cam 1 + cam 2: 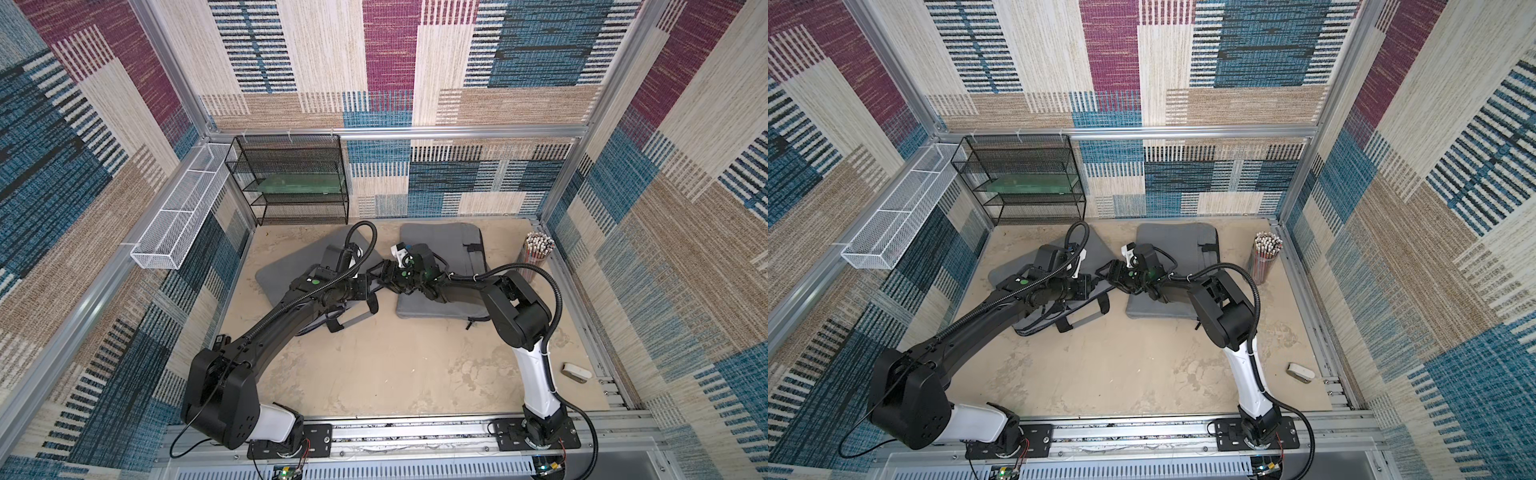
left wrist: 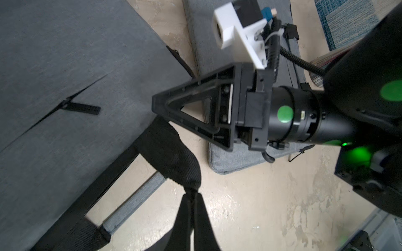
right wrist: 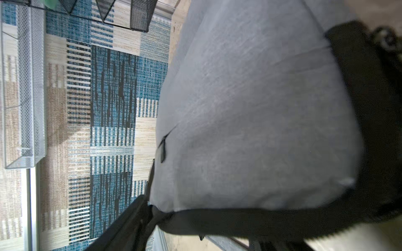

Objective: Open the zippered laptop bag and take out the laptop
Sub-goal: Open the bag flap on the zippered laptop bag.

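Note:
The grey laptop bag (image 1: 286,266) lies with its near right side raised at the left of the tabletop, partly under my left arm. My left gripper (image 2: 193,193) is shut on the bag's black handle strap (image 2: 174,156), just off its near right corner. A black zipper pull (image 2: 82,107) lies on the bag's front panel. My right gripper (image 1: 372,274) reaches in from the right and stands open at the bag's right edge. One of its fingers (image 2: 185,106) shows side-on, with the tip against the edge. The black edge band (image 3: 250,217) runs across between its jaws. The laptop is hidden.
A second grey padded case (image 1: 444,245) lies under my right arm. A black mesh shelf (image 1: 291,178) stands at the back left. A white mesh basket (image 1: 183,212) hangs on the left wall. A pencil cup (image 1: 536,249) and a small white object (image 1: 575,371) sit at the right.

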`<action>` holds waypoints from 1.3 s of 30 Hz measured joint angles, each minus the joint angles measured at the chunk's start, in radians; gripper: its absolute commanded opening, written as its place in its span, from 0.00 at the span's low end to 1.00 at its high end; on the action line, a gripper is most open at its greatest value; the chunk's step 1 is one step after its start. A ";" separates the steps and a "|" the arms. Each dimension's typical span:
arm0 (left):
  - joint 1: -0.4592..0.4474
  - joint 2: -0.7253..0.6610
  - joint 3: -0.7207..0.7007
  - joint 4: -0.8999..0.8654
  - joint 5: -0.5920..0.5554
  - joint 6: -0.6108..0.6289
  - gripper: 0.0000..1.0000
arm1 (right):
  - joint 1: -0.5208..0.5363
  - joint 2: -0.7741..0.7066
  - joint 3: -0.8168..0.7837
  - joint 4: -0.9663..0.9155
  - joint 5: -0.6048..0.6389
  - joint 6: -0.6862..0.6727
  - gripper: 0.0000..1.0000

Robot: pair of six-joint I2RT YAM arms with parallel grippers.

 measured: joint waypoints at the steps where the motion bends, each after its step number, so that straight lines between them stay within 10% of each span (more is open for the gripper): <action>1: 0.000 0.000 -0.005 0.000 0.002 0.000 0.00 | 0.000 0.005 0.014 0.003 -0.002 0.002 0.66; 6: 0.000 -0.013 -0.037 0.004 -0.002 0.000 0.13 | -0.001 0.030 0.084 0.005 -0.008 0.009 0.47; 17: 0.000 -0.079 -0.086 -0.057 -0.208 0.012 0.96 | 0.002 0.044 0.175 -0.049 -0.023 -0.005 0.45; 32: 0.000 0.041 -0.055 -0.103 -0.727 0.025 0.97 | 0.019 0.050 0.261 -0.139 -0.022 -0.046 0.44; 39: 0.037 0.141 -0.005 -0.089 -0.809 0.048 0.70 | 0.021 0.050 0.268 -0.156 -0.023 -0.048 0.44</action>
